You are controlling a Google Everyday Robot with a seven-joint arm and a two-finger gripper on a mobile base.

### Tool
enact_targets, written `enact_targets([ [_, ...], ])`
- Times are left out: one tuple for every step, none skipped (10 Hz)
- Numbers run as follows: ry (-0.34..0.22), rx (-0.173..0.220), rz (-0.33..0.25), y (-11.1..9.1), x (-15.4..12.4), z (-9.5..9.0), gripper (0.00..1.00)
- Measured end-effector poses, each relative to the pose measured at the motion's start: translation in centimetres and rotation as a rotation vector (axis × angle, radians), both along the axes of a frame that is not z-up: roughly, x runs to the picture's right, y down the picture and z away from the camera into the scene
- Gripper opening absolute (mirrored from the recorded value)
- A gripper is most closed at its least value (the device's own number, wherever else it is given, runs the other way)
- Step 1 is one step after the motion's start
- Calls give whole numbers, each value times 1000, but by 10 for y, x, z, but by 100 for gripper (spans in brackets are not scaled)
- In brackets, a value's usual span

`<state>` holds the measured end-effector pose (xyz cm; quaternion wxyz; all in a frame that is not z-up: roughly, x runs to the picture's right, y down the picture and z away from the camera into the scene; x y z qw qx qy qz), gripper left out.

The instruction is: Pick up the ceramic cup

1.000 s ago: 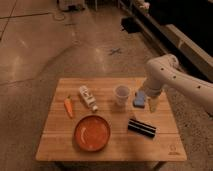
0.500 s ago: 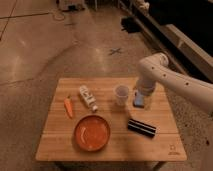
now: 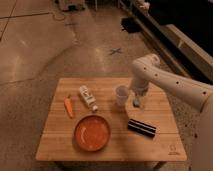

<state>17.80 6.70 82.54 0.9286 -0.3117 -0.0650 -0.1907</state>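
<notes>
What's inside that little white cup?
Only the pale inner wall of the cup shows; its bottom is hidden by the near wall. The gripper hangs just right of it.

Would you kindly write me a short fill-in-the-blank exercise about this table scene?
In the picture, the gripper is just to the ____ of the white cup.
The plate is ____ in colour.
The bottle lies on its ____ between the carrot and the cup.
Missing words: right, orange, side.
</notes>
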Motion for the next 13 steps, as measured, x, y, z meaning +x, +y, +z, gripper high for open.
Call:
enact_targets([
  [-3, -2, -3, 1, -3, 5, 80],
  [-7, -4, -8, 4, -7, 13, 80],
  [-8, -5, -14, 5, -9, 18, 80],
  [-11, -5, -18, 5, -11, 19, 80],
  [-8, -7, -20, 7, -9, 21, 80],
  [-5, -7, -26, 8, -8, 26, 80],
  [-8, -10, -28, 12, -12, 31, 80],
  [-8, -8, -33, 13, -15, 34, 80],
  [-7, -9, -35, 14, -17, 36, 80],
  [-5, -9, -36, 15, -17, 37, 80],
  [-2, -9, -35, 17, -15, 39, 79],
  [0, -8, -36, 18, -17, 41, 71],
  [0, -9, -37, 18, -19, 41, 63],
])
